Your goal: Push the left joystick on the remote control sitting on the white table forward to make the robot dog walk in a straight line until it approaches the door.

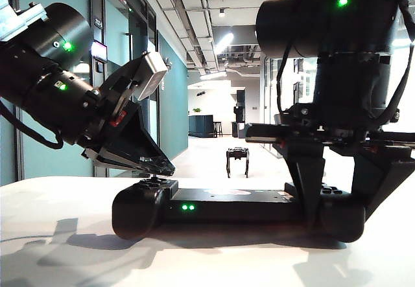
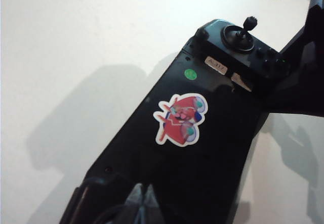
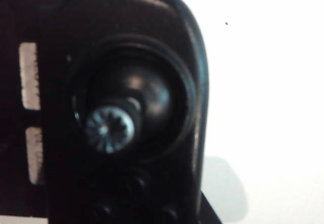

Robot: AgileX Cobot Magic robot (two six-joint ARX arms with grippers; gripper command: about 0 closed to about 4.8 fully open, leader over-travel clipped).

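The wide black gamepad-style remote control (image 1: 227, 204) lies flat on the broad white worktop (image 1: 58, 248), two green lights lit. Its left joystick is hidden. The small black four-legged robot dog (image 1: 238, 160) stands beyond in the corridor.

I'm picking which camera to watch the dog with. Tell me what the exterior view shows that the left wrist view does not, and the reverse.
Only the exterior view shows the robot dog standing out in the corridor beyond the white table, the two green lights on the remote control's near edge, the left hand over the remote's left end, and the right hand straddling its right end.

Only the left wrist view shows the remote's top face: a red cartoon sticker, a green dot and a thumbstick at the far end.

Both show the remote control on the table.
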